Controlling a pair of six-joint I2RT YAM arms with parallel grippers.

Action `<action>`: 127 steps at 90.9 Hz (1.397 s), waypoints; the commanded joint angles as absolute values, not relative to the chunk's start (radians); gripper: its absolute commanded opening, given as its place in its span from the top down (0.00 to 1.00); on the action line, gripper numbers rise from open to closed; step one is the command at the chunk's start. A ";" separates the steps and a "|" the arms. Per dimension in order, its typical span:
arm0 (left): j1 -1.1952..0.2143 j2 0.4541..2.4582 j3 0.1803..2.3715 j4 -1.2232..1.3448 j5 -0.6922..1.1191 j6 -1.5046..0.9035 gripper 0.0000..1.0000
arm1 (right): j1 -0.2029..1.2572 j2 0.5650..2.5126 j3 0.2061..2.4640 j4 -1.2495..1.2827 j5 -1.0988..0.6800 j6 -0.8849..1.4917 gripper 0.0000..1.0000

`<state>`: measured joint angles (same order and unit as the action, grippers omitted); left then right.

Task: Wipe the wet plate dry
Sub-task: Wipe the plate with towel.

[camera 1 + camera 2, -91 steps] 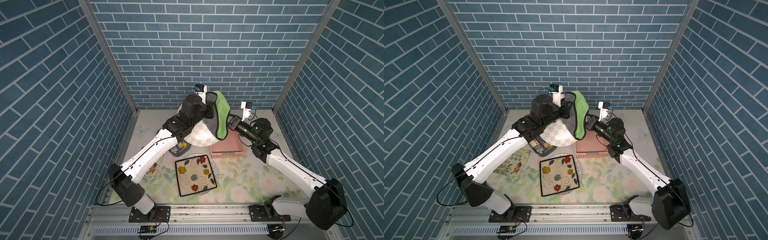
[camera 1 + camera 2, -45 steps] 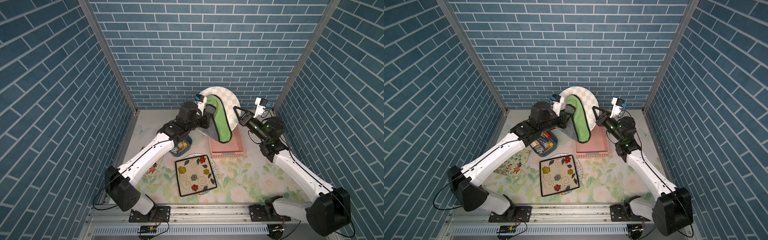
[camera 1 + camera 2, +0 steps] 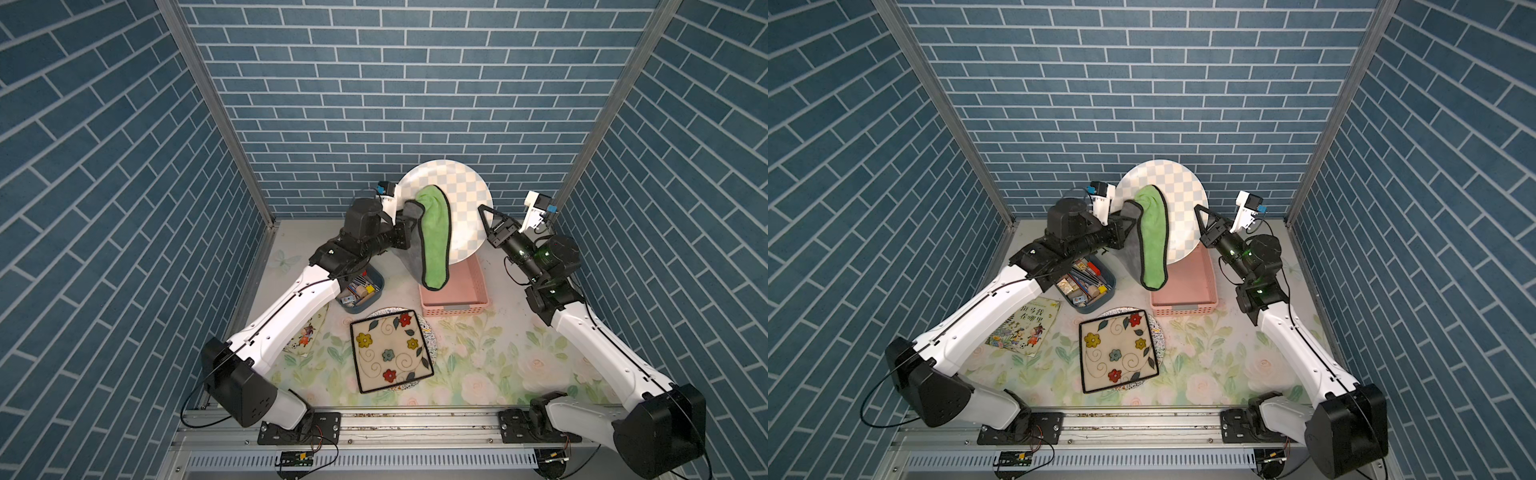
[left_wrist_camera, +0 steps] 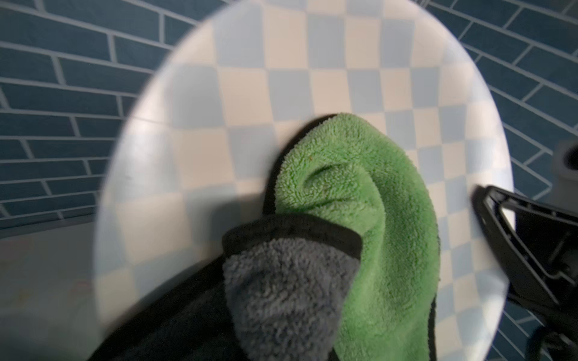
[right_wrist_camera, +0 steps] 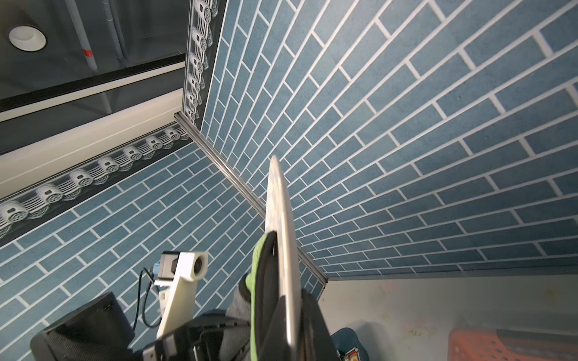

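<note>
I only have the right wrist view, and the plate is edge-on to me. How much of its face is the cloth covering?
Observer: The green cloth covers a strip from the centre of the checkered plate down to its lower rim. The checks on either side are bare.
Operator: What holds the cloth there?
Observer: The left claw, shut on the cloth's gray side.
Operator: Anything below?
Observer: The cloth's tail hangs past the plate's lower rim, over the pink basket.
</note>
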<state>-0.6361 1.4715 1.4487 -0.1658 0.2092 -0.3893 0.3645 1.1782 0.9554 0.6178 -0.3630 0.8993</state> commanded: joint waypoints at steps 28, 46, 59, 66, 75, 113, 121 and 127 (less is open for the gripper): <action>-0.206 1.220 1.024 0.676 0.675 -1.244 1.00 | 0.202 1.100 1.014 0.958 -0.513 1.247 1.00; -0.218 1.326 1.014 1.405 0.644 -1.786 1.00 | 0.200 1.132 0.983 1.152 -0.538 1.385 1.00; -0.285 1.349 1.122 1.369 0.640 -1.773 1.00 | 0.226 1.168 0.996 1.165 -0.573 1.400 1.00; -0.323 1.367 1.174 1.354 0.633 -1.771 1.00 | 0.260 1.197 0.997 1.214 -0.573 1.422 1.00; -0.373 1.397 1.226 1.339 0.635 -1.766 1.00 | 0.304 1.234 1.005 1.248 -0.570 1.431 1.00; -0.599 1.510 1.242 1.442 0.588 -1.761 1.00 | 0.493 1.452 1.142 1.350 -0.553 1.428 1.00; -0.627 1.525 1.239 1.474 0.575 -1.778 1.00 | 0.481 1.486 1.207 1.357 -0.548 1.437 1.00; -0.609 1.514 1.223 1.518 0.562 -1.803 1.00 | 0.452 1.482 1.212 1.378 -0.526 1.453 1.00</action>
